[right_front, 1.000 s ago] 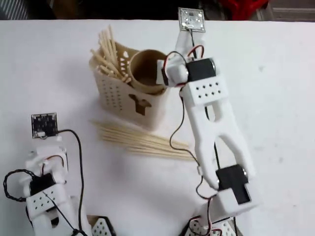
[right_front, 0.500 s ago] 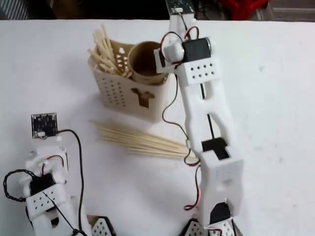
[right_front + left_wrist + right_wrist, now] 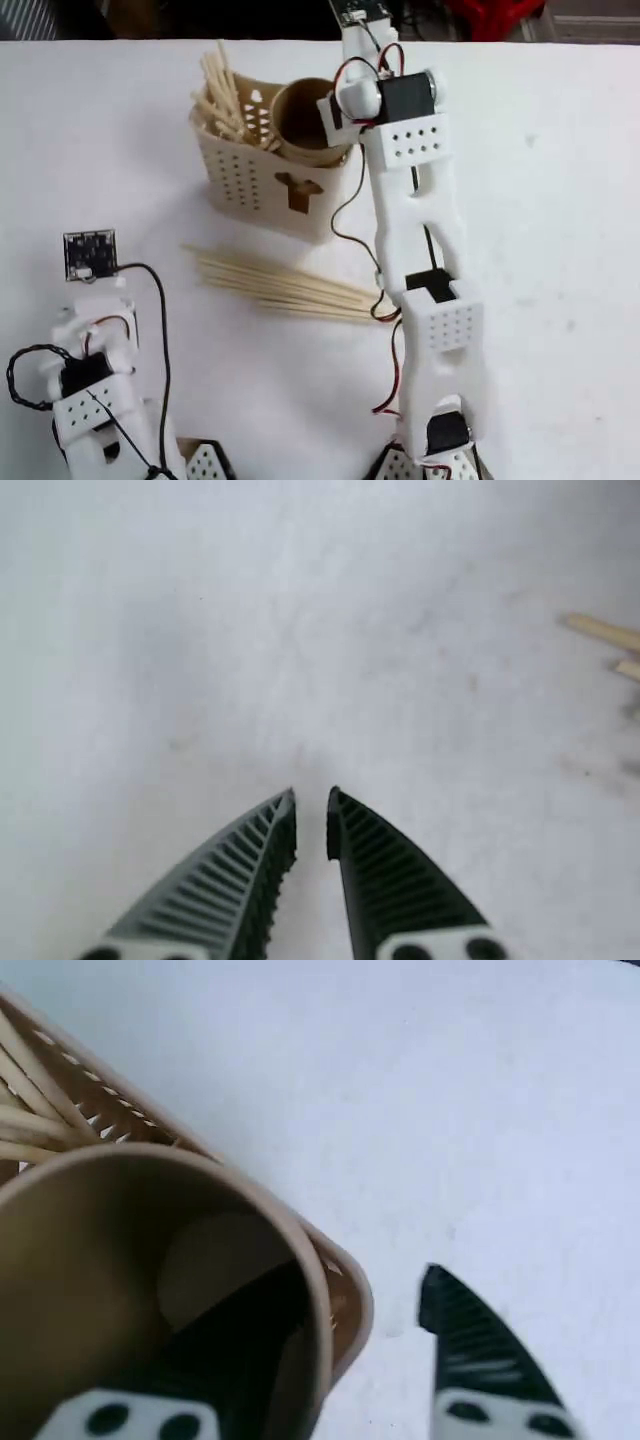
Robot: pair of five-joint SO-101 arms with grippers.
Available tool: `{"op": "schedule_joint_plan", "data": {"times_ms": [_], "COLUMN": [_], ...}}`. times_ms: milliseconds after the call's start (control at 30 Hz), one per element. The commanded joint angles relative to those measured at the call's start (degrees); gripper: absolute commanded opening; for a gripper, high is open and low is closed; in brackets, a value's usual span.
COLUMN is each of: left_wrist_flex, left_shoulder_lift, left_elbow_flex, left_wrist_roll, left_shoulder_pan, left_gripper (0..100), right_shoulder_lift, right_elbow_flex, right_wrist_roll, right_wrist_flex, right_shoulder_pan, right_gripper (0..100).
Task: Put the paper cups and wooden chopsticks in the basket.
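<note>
Right claw [image 3: 360,1290] further forward, astride paper cup [image 3: 120,1220] and basket [image 3: 250,180] wall.

No words, numbers, labels or brand marks can be read on anything here. The one sign-like mark is a cut-out shape [image 3: 298,192] in the front wall of the basket [image 3: 245,180]. It is a figure, not a legible letter.
</note>
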Motion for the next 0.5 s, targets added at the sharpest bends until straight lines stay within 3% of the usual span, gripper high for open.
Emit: {"op": "schedule_joint_plan", "data": {"times_ms": [0,200,467], "left_wrist_flex": [-1.3,-1.3,-1.3], "left_shoulder_lift": [-0.7,-0.7,-0.7], "left_elbow_flex": [-0.3,-0.3,-0.3], "left_wrist_roll": [-0.5,-0.5,-0.5], "left_shoulder_pan": [0.7,0.7,0.7], "left_gripper": [8,8,8], "right_shoulder_lift": [-4.5,-10.1,-24.7], "right_elbow_flex": [-2.2,2.9,20.7], "right_wrist_roll": [0.8,1.1,1.2], "right_wrist_flex": [0.2,0.6,0.4], "right_shoulder_pan": [2.9,3.6,-4.3], "right_gripper": [33.5,21.1,20.2]}}
